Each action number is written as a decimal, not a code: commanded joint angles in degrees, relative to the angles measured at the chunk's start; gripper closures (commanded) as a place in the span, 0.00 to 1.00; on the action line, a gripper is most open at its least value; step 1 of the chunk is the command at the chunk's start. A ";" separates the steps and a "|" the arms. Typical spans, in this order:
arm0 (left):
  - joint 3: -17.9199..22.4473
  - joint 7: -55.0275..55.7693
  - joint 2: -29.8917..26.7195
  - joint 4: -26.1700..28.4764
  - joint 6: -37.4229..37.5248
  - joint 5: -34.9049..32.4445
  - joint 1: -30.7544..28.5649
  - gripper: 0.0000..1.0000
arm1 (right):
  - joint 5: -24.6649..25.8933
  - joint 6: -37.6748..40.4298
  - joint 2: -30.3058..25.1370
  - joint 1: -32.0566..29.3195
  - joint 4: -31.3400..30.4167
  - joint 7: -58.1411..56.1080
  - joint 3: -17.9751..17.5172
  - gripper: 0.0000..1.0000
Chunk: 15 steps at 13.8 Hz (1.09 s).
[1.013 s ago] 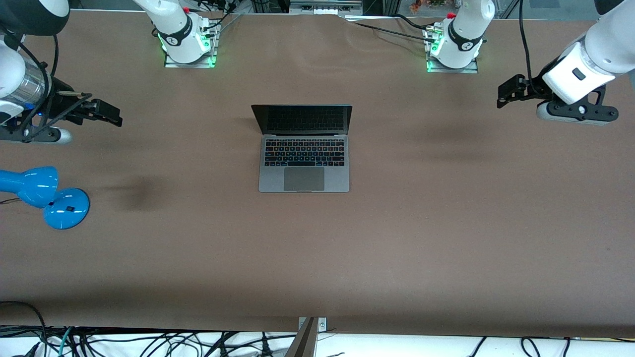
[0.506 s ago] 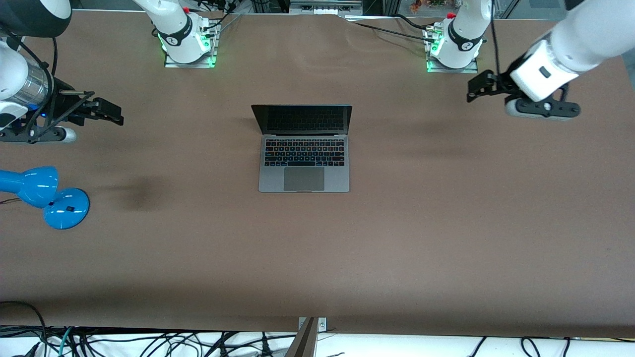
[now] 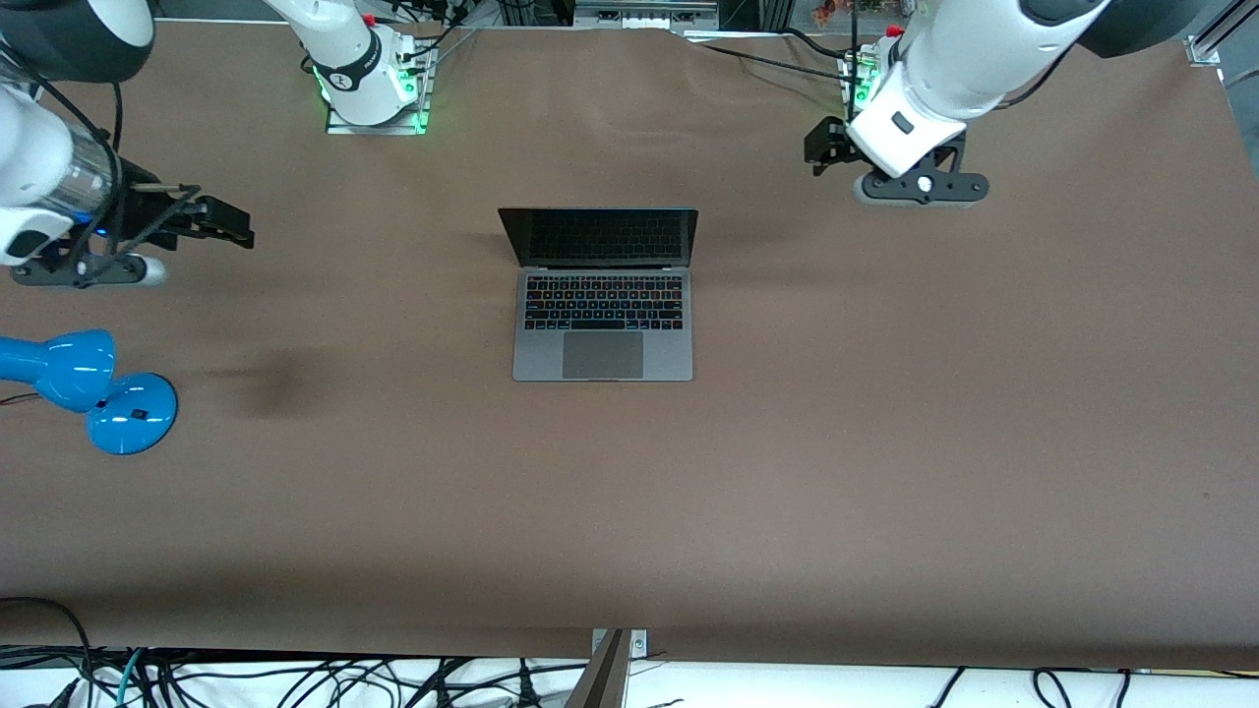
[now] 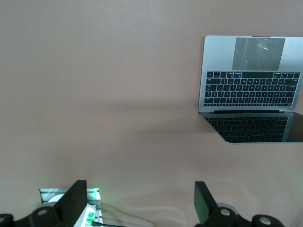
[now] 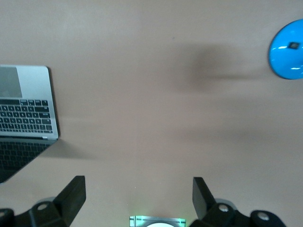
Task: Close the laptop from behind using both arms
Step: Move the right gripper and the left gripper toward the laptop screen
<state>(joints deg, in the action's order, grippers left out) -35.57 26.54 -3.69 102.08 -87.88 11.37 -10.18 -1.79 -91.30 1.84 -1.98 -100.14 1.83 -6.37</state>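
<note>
Laptop [image 3: 602, 295] sits open at the middle of the bench [image 3: 885, 442], closer to the edge where the arm bases stand than to the camera-side edge. Its dark screen stands raised and faces the front camera, with the keyboard and trackpad lying flat before it; the wrist views show it too [image 4: 251, 94] [image 5: 23, 113].

Left claw [image 3: 824, 147] hangs over bare bench near the left arm's base [image 3: 900, 103], toward the base-side edge, well apart from the laptop. From its wrist camera the two black fingers [image 4: 73, 201] stand spread wide, pinching nothing.

Right claw [image 3: 228, 224] hovers over the bench at the right arm's end, near that short edge and well apart from the laptop. Its fingers [image 5: 73, 191] are likewise spread wide and empty in the right wrist view.

Blue lamp [image 3: 93, 388] rests on the bench at that same end, nearer the front camera than the right claw, its round base [image 5: 286, 49] flat on the brown surface. Right arm's base [image 3: 369, 84] stands at the base-side edge, glowing green at its foot.
</note>
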 commanded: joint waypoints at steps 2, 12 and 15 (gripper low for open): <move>-2.91 2.46 1.23 -0.04 -2.02 1.12 -0.45 0.00 | -4.16 -4.06 1.58 -0.48 -4.97 0.53 -7.41 0.05; -8.81 11.25 6.24 -0.13 -5.54 3.73 -0.28 0.74 | -12.36 -5.21 2.99 3.03 -8.84 16.18 -20.53 0.54; -8.90 10.64 8.08 -0.31 -5.19 7.97 -0.28 1.00 | -16.73 -4.16 3.95 3.74 -10.50 16.53 -20.53 0.61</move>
<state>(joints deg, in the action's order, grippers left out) -43.93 37.20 2.86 102.22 -93.09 17.38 -10.21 -14.95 -96.20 5.65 1.89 -108.98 17.91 -26.95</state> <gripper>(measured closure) 0.687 0.564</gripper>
